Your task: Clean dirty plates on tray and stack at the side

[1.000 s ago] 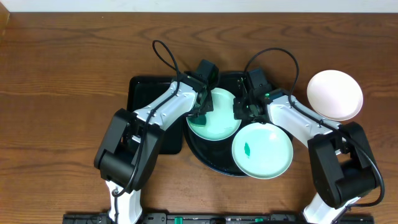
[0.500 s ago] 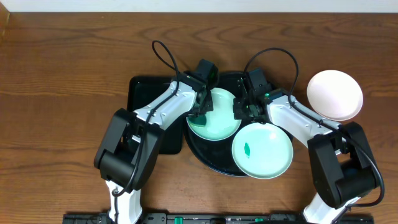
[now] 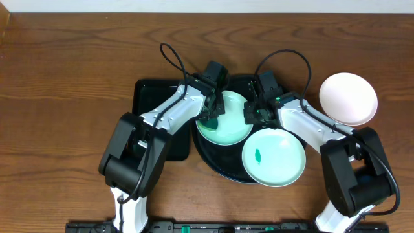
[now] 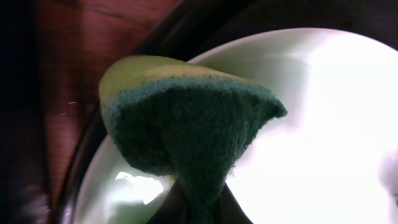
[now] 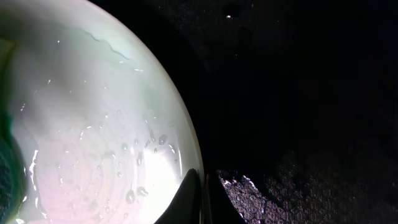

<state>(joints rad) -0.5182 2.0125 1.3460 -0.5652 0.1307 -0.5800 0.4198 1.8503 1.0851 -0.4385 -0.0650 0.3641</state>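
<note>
reaching forward and inward with both arms, elbows bent, wrists close but apart. with the left arm (image 3: 169,115) angled rightward, left claw (image 3: 211,120) pointed down, clamped tight on a green sponge (image 4: 186,124). with the right arm (image 3: 309,128) angled leftward, right claw (image 3: 251,116) pressed together, pinching the rim of a mint plate (image 5: 93,124).

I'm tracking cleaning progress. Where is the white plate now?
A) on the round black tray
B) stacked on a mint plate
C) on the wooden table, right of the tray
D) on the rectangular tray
C: the white plate rests alone on the wooden table, apart from the round black tray and to its right.
</note>
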